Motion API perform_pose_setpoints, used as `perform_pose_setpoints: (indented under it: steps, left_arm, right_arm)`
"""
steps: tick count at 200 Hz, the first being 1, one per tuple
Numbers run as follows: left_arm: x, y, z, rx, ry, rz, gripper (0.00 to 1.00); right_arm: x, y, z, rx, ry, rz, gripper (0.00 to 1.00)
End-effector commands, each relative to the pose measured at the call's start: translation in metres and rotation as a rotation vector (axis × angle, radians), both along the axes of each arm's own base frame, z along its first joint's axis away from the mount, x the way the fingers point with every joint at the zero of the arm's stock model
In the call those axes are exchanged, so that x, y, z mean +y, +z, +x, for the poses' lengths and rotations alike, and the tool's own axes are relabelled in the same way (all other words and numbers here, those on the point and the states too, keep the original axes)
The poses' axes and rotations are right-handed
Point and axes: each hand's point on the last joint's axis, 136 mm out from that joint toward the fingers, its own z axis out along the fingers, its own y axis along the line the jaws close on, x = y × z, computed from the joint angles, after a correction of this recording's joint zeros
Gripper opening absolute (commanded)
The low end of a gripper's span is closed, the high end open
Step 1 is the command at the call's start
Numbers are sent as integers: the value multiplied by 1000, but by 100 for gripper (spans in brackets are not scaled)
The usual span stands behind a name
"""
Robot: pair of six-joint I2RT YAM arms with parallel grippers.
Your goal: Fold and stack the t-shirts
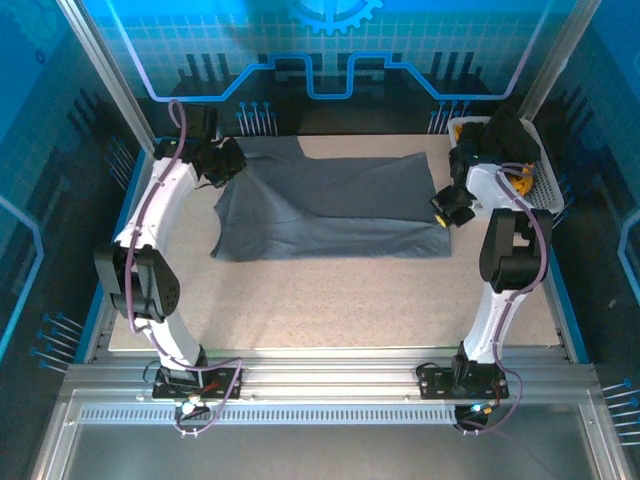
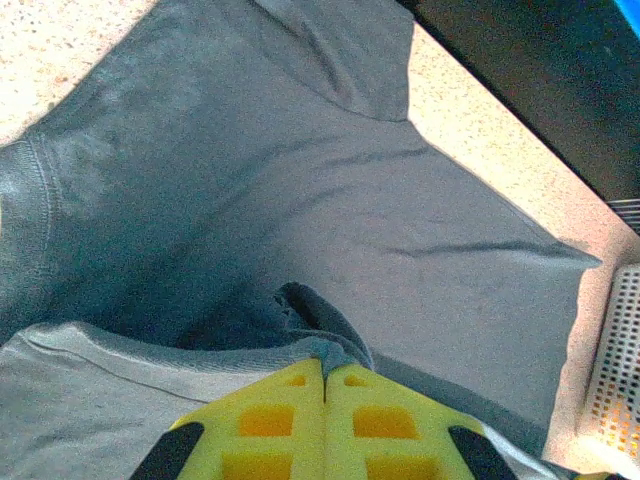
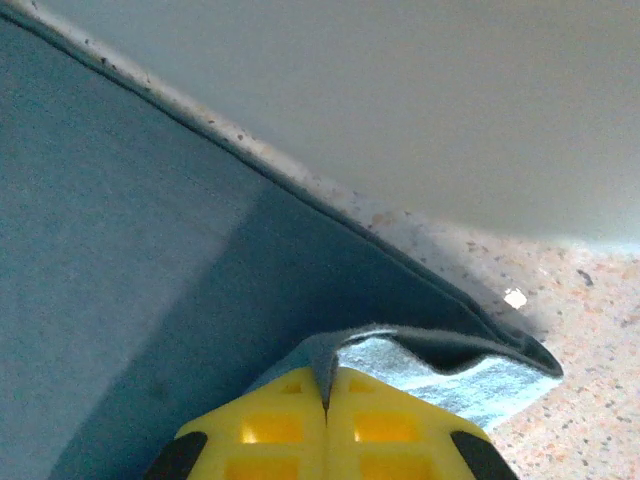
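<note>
Yellow fingers [image 2: 270, 425] of the left gripper [image 2: 323, 372] are pressed together on a bunched fold of the slate-grey t-shirt [image 1: 330, 205]. Right gripper [image 3: 325, 378] likewise pinches the shirt's opposite edge. Shirt lies spread on the table [image 1: 330, 295], its long axis running left to right between both grippers. Each arm holds its own end, so a fold would likely bring the ends together.

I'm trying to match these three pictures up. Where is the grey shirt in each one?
Top external: the grey shirt lies spread on the far half of the table, between the two arms.
Left wrist: shirt across the middle, a fold pinched by the left gripper at the bottom.
Right wrist: shirt on the left, its edge pinched by the right gripper.
Shared landmark: the speckled table.
</note>
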Motion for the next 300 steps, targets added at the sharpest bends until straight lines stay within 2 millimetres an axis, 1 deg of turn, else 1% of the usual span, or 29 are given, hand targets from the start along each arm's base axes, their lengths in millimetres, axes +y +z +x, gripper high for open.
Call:
perform_pose_setpoints:
  steps: [1,33,50,52,55,56,63,67,77,85,94,104,111,117,130,141,157,168,178,188,205,222,231,252,261,269,300]
  left_arm:
    - [13,-5,14,-9,17,28,0]
    - [18,-24,27,19,28,25,0]
    - [22,-32,36,29,32,22,0]
    - [22,-33,36,31,31,23,2]
    - [23,-34,37,35,32,25,8]
    - [23,-34,37,36,32,26,10]
    - [27,-35,38,46,36,37,30]
    - [28,-36,38,55,38,47,39]
    - [36,-37,33,76,52,70,47]
    - [42,-39,26,95,68,87,52]
    - [50,-42,14,120,96,93,58]
    - [58,-52,-4,163,135,77,63]
    - [63,-60,-19,194,160,59,63]
    - [65,-73,-33,233,184,39,63]
    - [67,-99,-64,312,228,-6,61]
    - [67,-122,-88,372,263,-43,61]
    - [66,-152,-112,424,318,-136,61]
    - [64,-168,-124,457,356,-192,61]
    - [62,-178,-130,477,377,-221,61]
    - [60,-183,-130,476,389,-247,61]
    - [57,-189,-124,454,403,-283,61]
    - [56,-195,-122,470,418,-297,61]
    - [57,-198,-124,486,424,-287,57]
    - [64,-205,-132,519,432,-234,42]
    - [67,-207,-136,528,431,-205,39]
    - [69,-208,-139,532,429,-188,37]
    - [72,-213,-150,550,417,-148,36]
  right_arm:
    - [1,1,7,14,23,-18,0]
    - [3,-5,21,8,49,-6,0]
    - [7,-9,35,-21,91,43,16]
    - [8,-9,37,-23,97,50,18]
    - [9,-9,39,-24,110,59,22]
    - [9,-9,39,-24,110,59,22]
    - [9,-7,41,-20,134,65,31]
    - [8,-4,42,-24,147,66,37]
    - [7,5,42,-33,173,59,47]
    - [4,14,40,-50,184,50,53]
    - [1,27,35,-73,193,37,57]
    - [-1,37,25,-85,198,18,59]
    - [-2,43,16,-93,197,10,60]
    - [-1,44,8,-96,193,10,61]
    - [2,42,-10,-97,185,23,61]
    - [7,35,-27,-82,184,39,61]
    - [14,24,-50,-64,197,63,61]
    - [16,16,-63,-52,204,72,61]
    - [17,10,-73,-47,209,73,61]
    - [15,4,-80,-42,210,74,61]
    - [14,-6,-84,-43,213,84,62]
    - [10,-18,-87,-23,196,97,62]
    - [8,-24,-89,-10,185,100,62]
    - [6,-36,-89,12,173,102,61]
    - [6,-39,-88,17,168,101,61]
    - [5,-41,-87,22,159,98,61]
    - [2,-46,-81,22,141,81,58]
